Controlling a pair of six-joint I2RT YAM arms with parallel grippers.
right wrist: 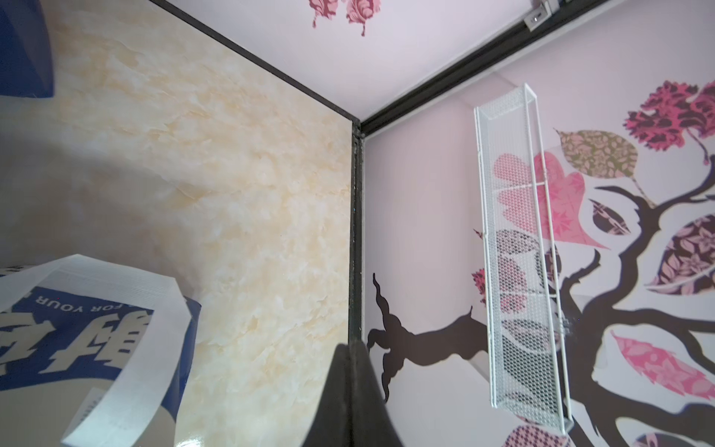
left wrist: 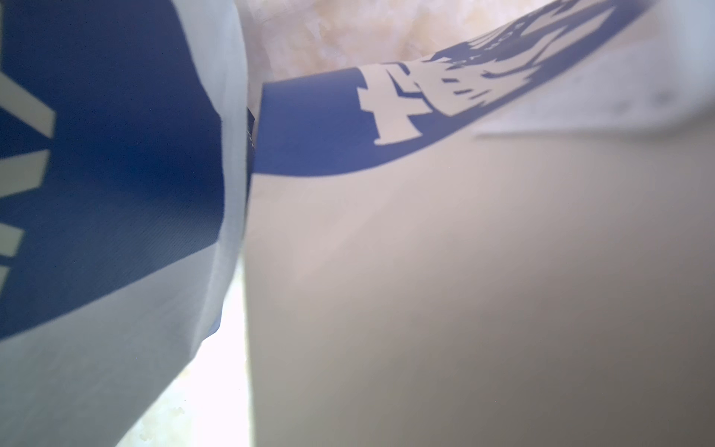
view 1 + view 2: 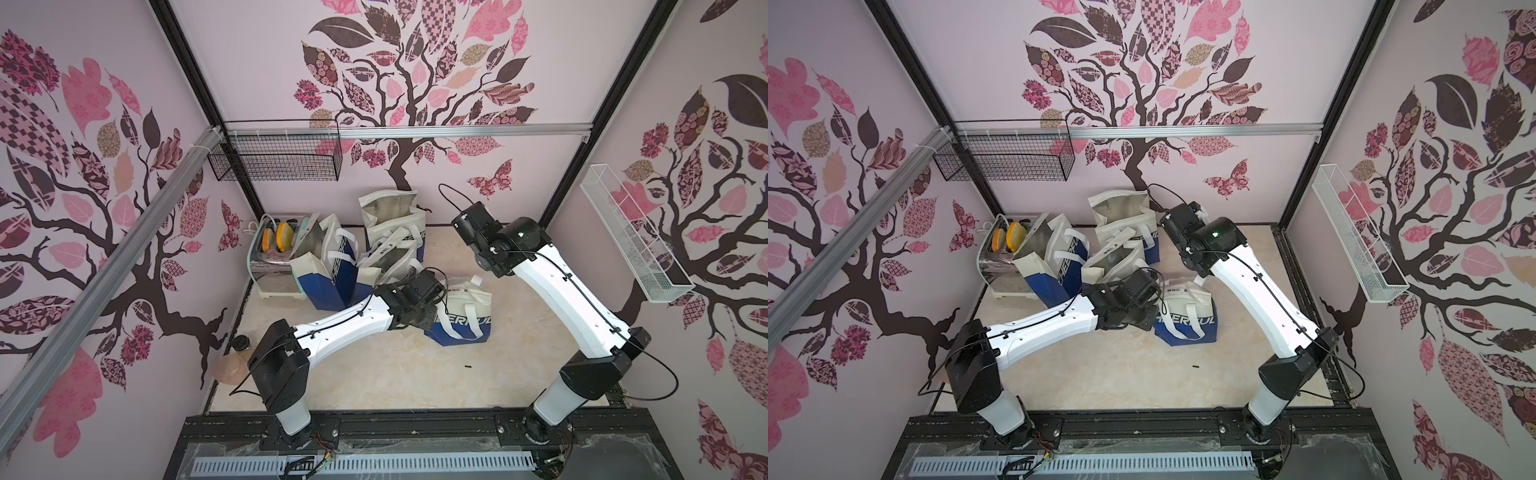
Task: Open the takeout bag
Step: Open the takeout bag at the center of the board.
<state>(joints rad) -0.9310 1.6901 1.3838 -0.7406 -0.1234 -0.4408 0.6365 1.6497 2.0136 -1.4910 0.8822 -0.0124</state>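
Bracing the takeout bag (image 3: 463, 316), which stands upright mid-table, seems the step in hand. The left claw (image 3: 428, 320) is clenched at its left edge, though I cannot tell whether it grips fabric. The right claw (image 1: 350, 387) hangs clenched and empty beyond it. Next, it must catch the bag's mouth.

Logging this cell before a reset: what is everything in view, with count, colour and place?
open takeout bags: three, white and blue, table's back left
closed takeout bag: one, white and blue, table's middle
toaster: one, silver, back-left corner, two yellow slices inside
wire basket: one, black, back wall
mesh basket: one, white, right wall
jar: one, dark lid, table's left edge
round pinkish thing: one, beside the jar
table: one, cream
left gripper: one, black, shut, at the closed takeout bag
right gripper: one, black, shut, empty
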